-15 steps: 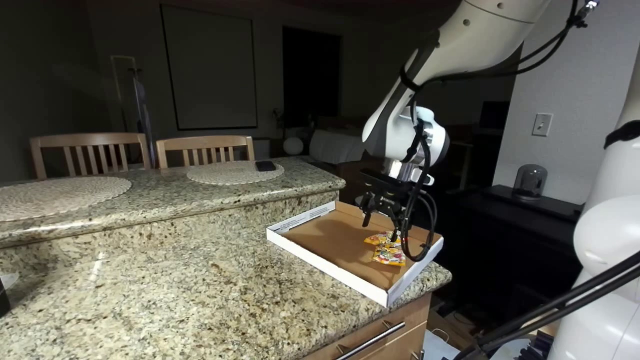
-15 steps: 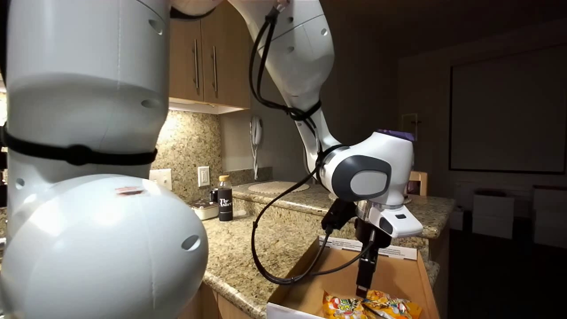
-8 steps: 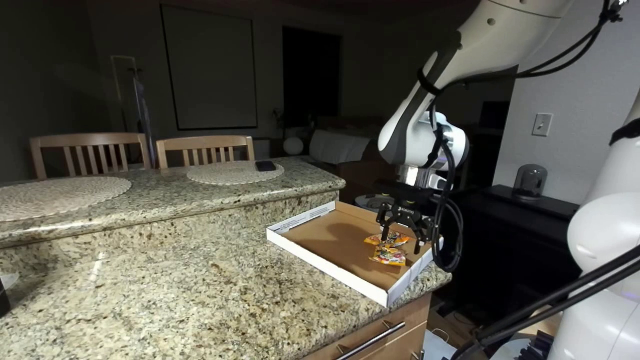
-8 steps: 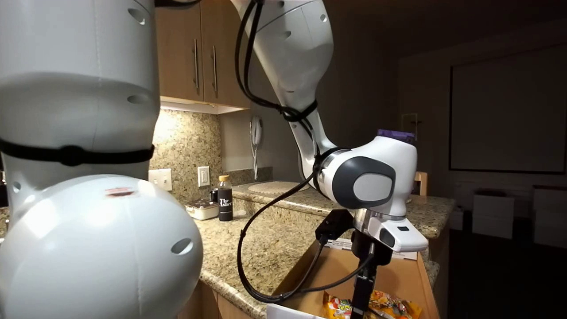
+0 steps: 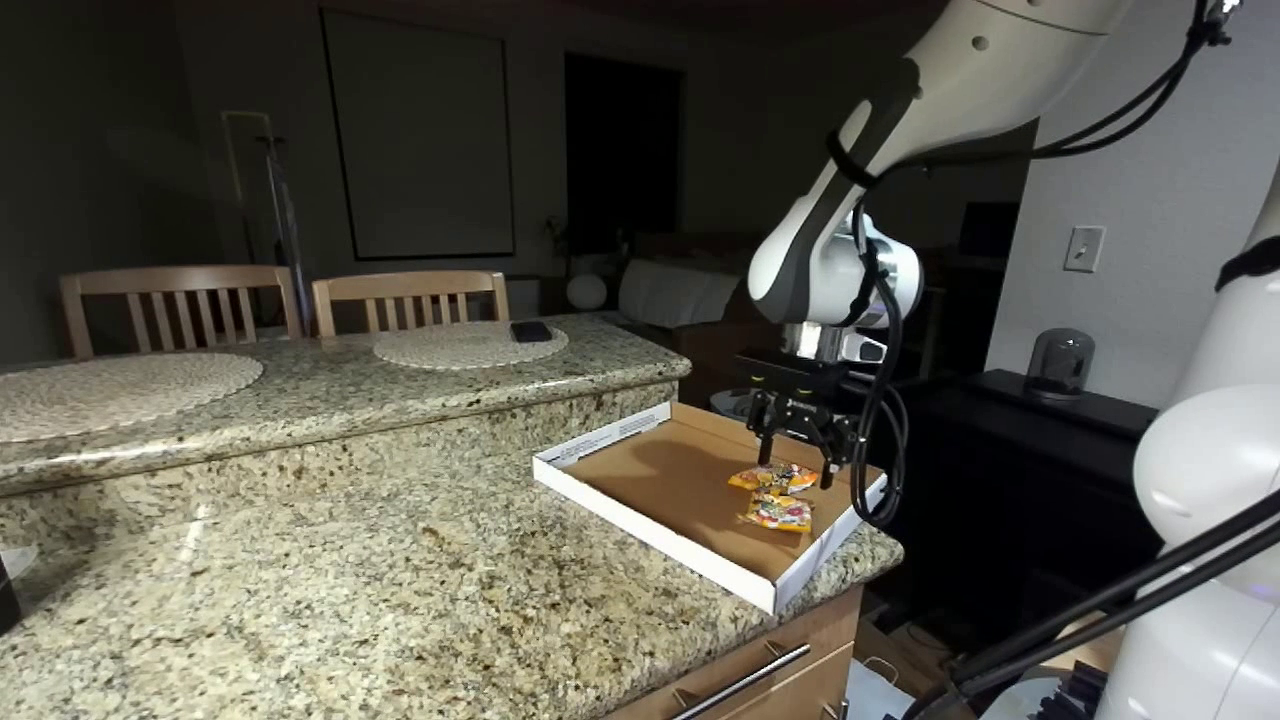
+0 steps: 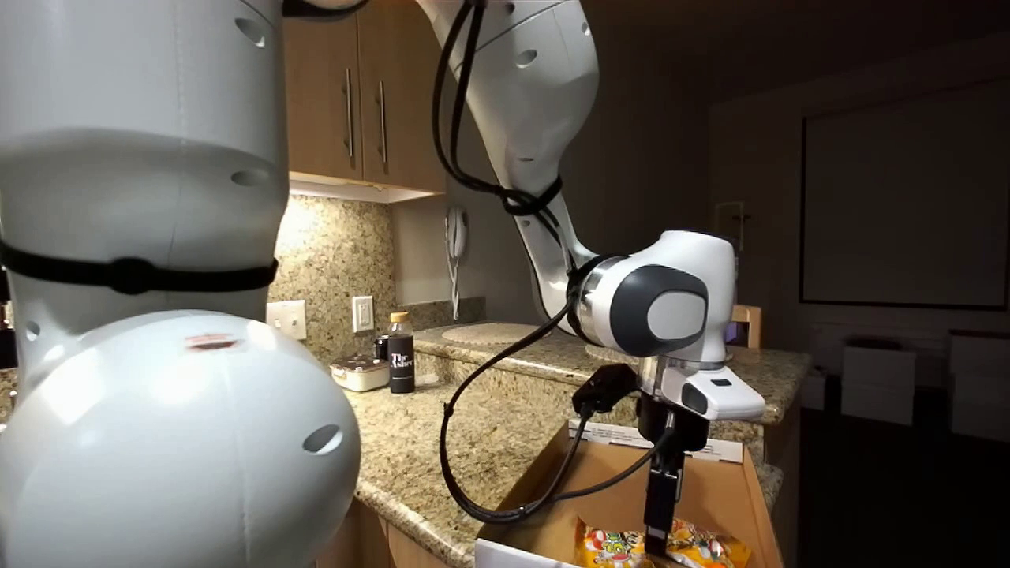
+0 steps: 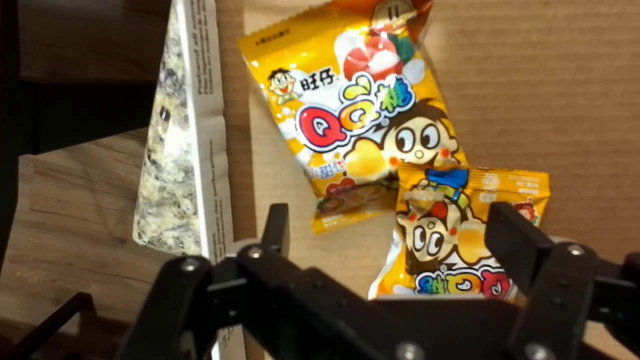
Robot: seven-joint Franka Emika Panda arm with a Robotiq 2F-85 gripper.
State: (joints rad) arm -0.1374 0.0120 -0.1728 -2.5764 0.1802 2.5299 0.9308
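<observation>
Two orange-yellow candy bags lie in a shallow cardboard tray with white sides (image 5: 655,522). In the wrist view, one bag (image 7: 350,110) lies farther up and the other bag (image 7: 442,235) overlaps its lower corner. Both bags also show in both exterior views. My gripper (image 7: 390,225) is open and holds nothing. Its fingers point down above the tray; in an exterior view the gripper (image 5: 796,474) is over the bags. In the wrist view, the lower bag lies partly between the fingers, nearer the right one, and its bottom end is hidden by the gripper.
The tray sits at the corner of a granite counter (image 5: 400,580). A raised ledge with woven mats (image 5: 470,345) and a dark phone (image 5: 531,332) runs behind. A bottle (image 6: 401,355) stands on the counter. A black cable (image 6: 446,442) loops beside the gripper.
My gripper first moved down and rightward in an exterior view, then rose slightly. The fingers stay open. The bags and tray stay in place.
</observation>
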